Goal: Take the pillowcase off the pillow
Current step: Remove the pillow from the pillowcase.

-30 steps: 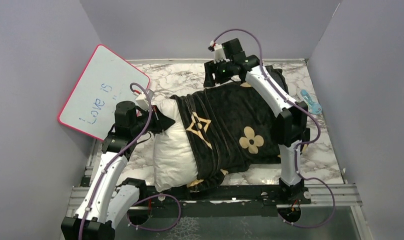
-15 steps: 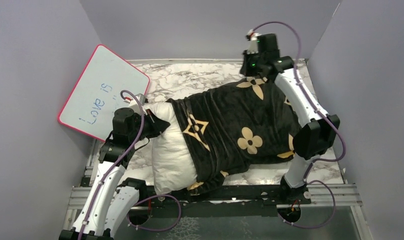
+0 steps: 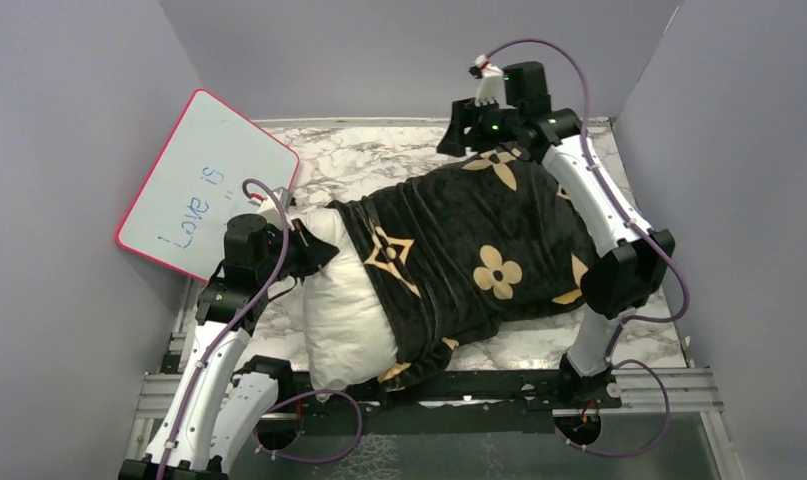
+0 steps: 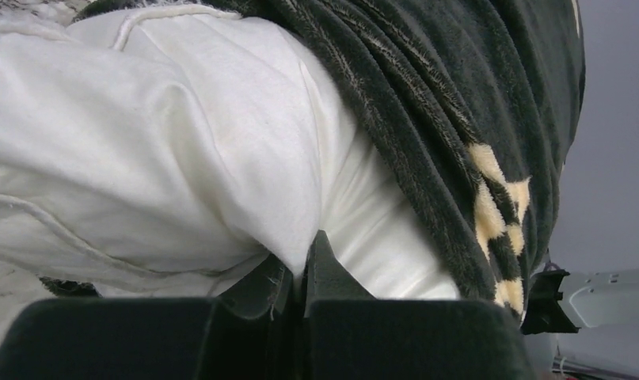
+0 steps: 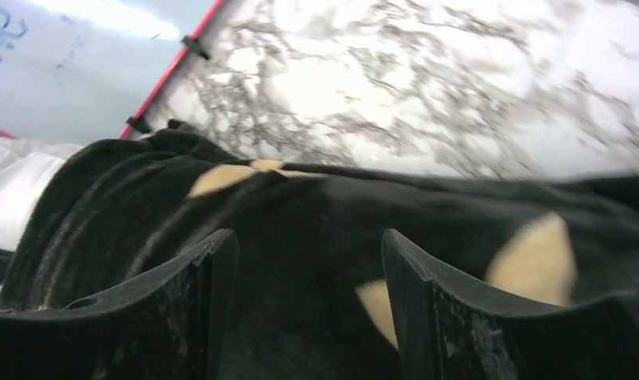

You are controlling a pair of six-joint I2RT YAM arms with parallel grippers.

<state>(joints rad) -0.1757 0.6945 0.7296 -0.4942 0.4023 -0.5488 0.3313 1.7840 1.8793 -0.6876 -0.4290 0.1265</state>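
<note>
so the pillow (image 3: 347,305) lies across the middle of the marble counter (image 3: 379,155), bare white end toward the lower left of the top view; the pillowcase (image 3: 479,235) covers the rest, bunched in folds where the white starts and running off to the upper right; left tool (image 3: 317,250) is pinched tight on a fold of the pillow's white fabric at that bare end, and its wrist view shows the fingers (image 4: 324,269) closed with cloth between them; right tool (image 3: 459,128) sits at top centre over the pillowcase's far edge, jaws wide apart, gripping nothing, black velvet under the gap; can't tell if it touches; a pink-rimmed whiteboard (image 3: 204,185) leans in the upper left
</note>
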